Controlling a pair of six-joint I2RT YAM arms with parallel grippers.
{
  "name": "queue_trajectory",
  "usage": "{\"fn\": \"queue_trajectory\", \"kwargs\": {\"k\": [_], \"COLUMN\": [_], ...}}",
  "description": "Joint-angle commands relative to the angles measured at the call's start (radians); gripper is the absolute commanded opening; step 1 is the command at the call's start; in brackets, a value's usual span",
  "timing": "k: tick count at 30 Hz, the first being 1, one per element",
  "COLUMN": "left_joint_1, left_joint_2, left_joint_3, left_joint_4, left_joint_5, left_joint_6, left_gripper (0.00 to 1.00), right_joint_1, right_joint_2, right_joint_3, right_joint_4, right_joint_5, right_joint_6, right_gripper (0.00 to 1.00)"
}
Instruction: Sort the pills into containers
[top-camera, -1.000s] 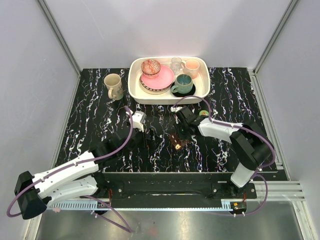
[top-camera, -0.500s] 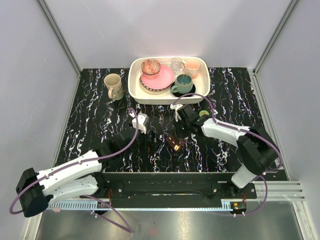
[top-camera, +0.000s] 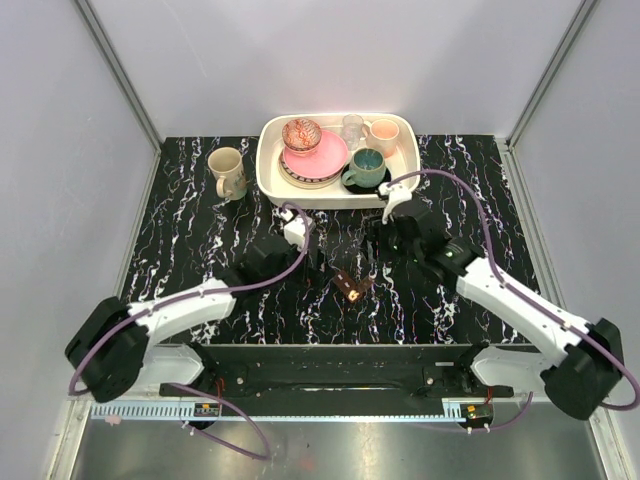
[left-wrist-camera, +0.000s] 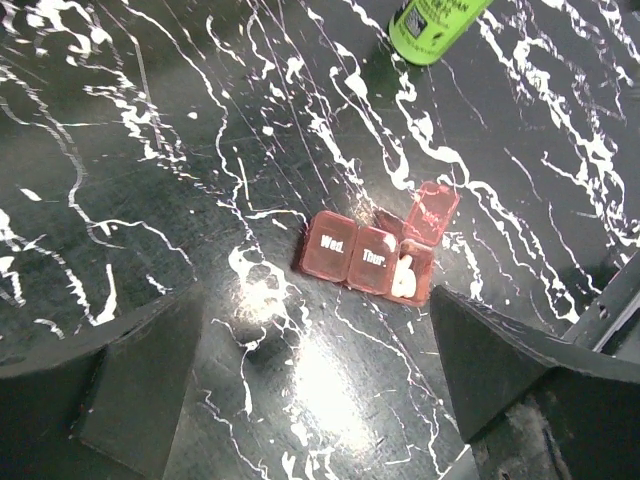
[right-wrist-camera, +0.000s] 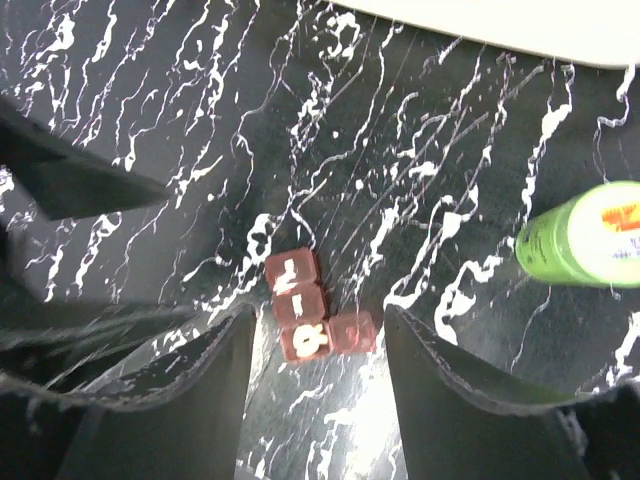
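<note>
The containers (left-wrist-camera: 372, 262) lie on the bench (top-camera: 190, 235) between the wide-open left end effector (left-wrist-camera: 315, 330) and the parted, empty right end effector (right-wrist-camera: 320, 325). Their long axis is apparently diagonal, and the lids read "Wed." and "Thur."

Bright overhead light, glare on table (left-wrist-camera: 312, 372) (wrist views), sharp focus

The green bottle (left-wrist-camera: 432, 22) beyond the pill case (left-wrist-camera: 375, 262) is cut off by the left wrist view's top edge. Past the case in the right wrist view, only a strip of the tray (right-wrist-camera: 500, 25) shows, and the case's lettering is blurred there. Whether its open compartment holds one white pill (left-wrist-camera: 404, 280) or more cannot be told. From above, its lids are too small to make out.
</note>
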Motion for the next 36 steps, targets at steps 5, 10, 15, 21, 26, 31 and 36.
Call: {"fn": "queue_trajectory", "kwargs": {"k": [5,10,15,21,26,31,36], "left_joint_1": [0.032,0.047,0.081,0.107,0.107,0.107,0.107], "left_joint_2": [0.196,0.281,0.344,0.408,0.453,0.473,0.494], "left_joint_3": [0.041,0.061,0.087,0.121,0.127,0.121,0.127], "left_joint_4": [0.230,0.272,0.307,0.319,0.322,0.327,0.309], "left_joint_5": [0.204,0.225,0.245,0.317,0.356,0.360,0.342], "left_joint_6": [0.080,0.082,0.088,0.091,0.091,0.090,0.094], "left_gripper": [0.99,0.99,0.99,0.97,0.89,0.86,0.84], "right_joint_1": [0.000,0.002,0.002,0.002,-0.002,-0.005,-0.011], "right_joint_2": [-0.199,-0.269,-0.276,-0.271,-0.299,-0.317,-0.349], "right_joint_3": [-0.129,-0.182,-0.220,-0.262,-0.308,-0.355,-0.392], "right_joint_4": [-0.098,-0.116,-0.116,-0.116,-0.113,-0.107,-0.099], "right_joint_5": [-0.007,-0.013,-0.010,0.027,0.113,0.171,0.196], "right_joint_6": [0.143,0.198,0.253,0.306,0.387,0.467,0.502], "right_gripper": [0.62,0.66,0.66,0.65,0.59,0.43,0.34]}}
